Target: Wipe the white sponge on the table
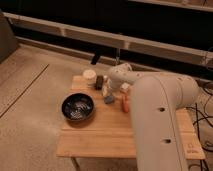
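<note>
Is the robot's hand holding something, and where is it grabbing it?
Cannot be told. The gripper sits low over the table, beside the black bowl; any hold is hidden.

bowl: black round bowl (78,107), at the left
cup: white round cup (89,77), behind the bowl
oblong: orange oblong object (125,103), right of the bowl
gripper: gripper (107,93), between cup and oblong

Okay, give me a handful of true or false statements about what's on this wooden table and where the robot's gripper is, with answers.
1. The round black bowl sits on the light wooden plank table. True.
2. The gripper is inside the bowl. False: it is low over the table beyond the bowl, among the small items.
3. A small orange object lies on the table beside the white robot arm. True.
4. The pale round cup stands at the table's near edge. False: it stands at the far edge.
</note>
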`<state>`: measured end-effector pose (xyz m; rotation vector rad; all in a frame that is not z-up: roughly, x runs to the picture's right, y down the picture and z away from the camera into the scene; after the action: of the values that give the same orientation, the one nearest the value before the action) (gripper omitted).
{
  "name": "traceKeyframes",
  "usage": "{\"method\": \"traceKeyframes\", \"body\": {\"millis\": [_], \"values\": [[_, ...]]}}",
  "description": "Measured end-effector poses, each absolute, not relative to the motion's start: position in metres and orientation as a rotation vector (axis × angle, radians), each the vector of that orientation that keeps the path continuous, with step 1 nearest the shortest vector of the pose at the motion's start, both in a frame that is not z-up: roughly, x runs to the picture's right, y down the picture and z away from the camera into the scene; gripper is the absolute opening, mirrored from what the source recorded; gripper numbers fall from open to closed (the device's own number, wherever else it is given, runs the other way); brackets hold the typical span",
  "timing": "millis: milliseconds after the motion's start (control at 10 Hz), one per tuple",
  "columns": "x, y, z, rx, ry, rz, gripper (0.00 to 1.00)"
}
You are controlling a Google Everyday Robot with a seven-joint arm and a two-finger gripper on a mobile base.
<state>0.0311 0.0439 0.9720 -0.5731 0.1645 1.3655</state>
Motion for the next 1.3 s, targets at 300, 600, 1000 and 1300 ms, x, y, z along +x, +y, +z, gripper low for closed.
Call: {"method": "traceKeyframes", "body": {"millis": [300, 600, 1000, 1300], "values": [[0.013, 0.028, 0.946, -0.707, 0.078, 1.466, 0.19], [0.005, 0.017, 0.922, -0.790, 0.026, 1.499, 0.19], [0.002, 0.020, 0.921, -0.799, 0.034, 1.476, 0.19], [0.011, 0.045, 0.918, -0.795, 0.198, 1.325, 0.19]]}}
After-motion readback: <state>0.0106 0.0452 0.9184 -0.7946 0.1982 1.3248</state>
